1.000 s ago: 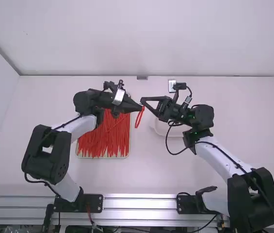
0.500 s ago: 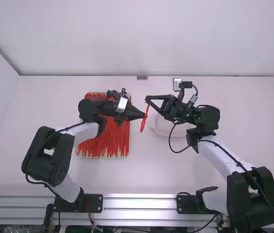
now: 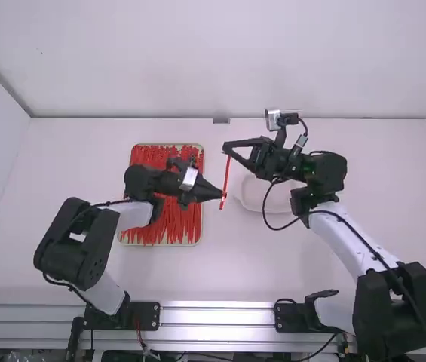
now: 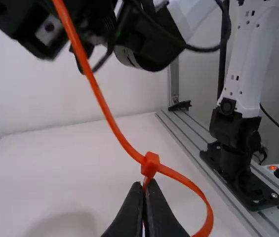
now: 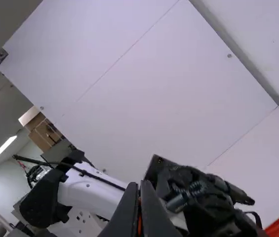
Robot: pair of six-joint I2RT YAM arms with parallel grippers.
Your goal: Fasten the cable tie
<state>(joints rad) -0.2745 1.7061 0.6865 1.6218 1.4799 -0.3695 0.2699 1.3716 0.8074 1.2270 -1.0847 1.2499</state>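
High view: over the desk, beside the tray of spare ties, the left end effector is pinching the red cable tie low down, while the right end effector is clamping its top end.

Left wrist view: closed fingers are gripping just under the head.

Right wrist view: shut fingers are squeezing an orange sliver of it. The risk, I judge, is the tie slipping free if the pull is going off-axis.

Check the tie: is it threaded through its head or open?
Threaded. The tie runs through its head and curls into a loop beside the left tool.
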